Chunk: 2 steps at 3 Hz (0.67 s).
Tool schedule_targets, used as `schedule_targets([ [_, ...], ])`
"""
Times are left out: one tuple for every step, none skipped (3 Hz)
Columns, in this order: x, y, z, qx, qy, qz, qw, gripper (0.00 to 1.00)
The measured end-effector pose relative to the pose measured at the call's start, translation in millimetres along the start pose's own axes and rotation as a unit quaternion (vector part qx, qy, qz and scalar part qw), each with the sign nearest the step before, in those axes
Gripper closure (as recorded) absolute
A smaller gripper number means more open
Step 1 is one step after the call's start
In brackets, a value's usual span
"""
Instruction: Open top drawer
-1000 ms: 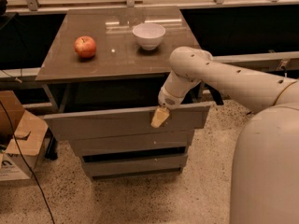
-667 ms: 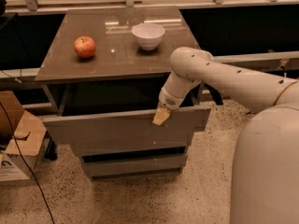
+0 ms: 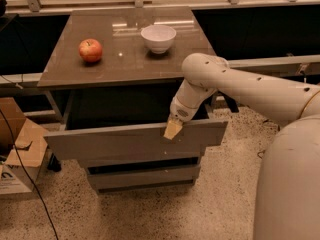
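The top drawer (image 3: 125, 141) is a wide grey-brown drawer with a flat handleless front, pulled partly out from under the cabinet top, its inside dark. My gripper (image 3: 173, 129) hangs at the upper edge of the drawer front, right of its middle, with a tan fingertip (image 3: 172, 130) lying over the front panel. The white arm reaches in from the right.
A red apple (image 3: 90, 50) and a white bowl (image 3: 158, 37) sit on the brown cabinet top (image 3: 125, 59). Two narrower drawers (image 3: 145, 176) stack below. Cardboard boxes (image 3: 20, 154) and a black cable lie on the speckled floor at left. My white base fills the lower right.
The top drawer front has come slightly further out toward the camera, with the gripper moving with it at its upper edge.
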<state>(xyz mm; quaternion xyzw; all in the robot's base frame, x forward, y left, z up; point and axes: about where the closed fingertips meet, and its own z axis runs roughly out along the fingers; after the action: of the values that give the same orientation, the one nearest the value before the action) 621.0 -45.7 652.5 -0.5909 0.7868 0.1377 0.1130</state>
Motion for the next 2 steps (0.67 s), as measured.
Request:
schedule_targets([
  [0.0, 0.1, 0.0, 0.0, 0.0, 0.0, 1.0, 0.12],
  [2.3, 7.6, -0.3, -0.002, 0.025, -0.016, 0.9996, 0.0],
])
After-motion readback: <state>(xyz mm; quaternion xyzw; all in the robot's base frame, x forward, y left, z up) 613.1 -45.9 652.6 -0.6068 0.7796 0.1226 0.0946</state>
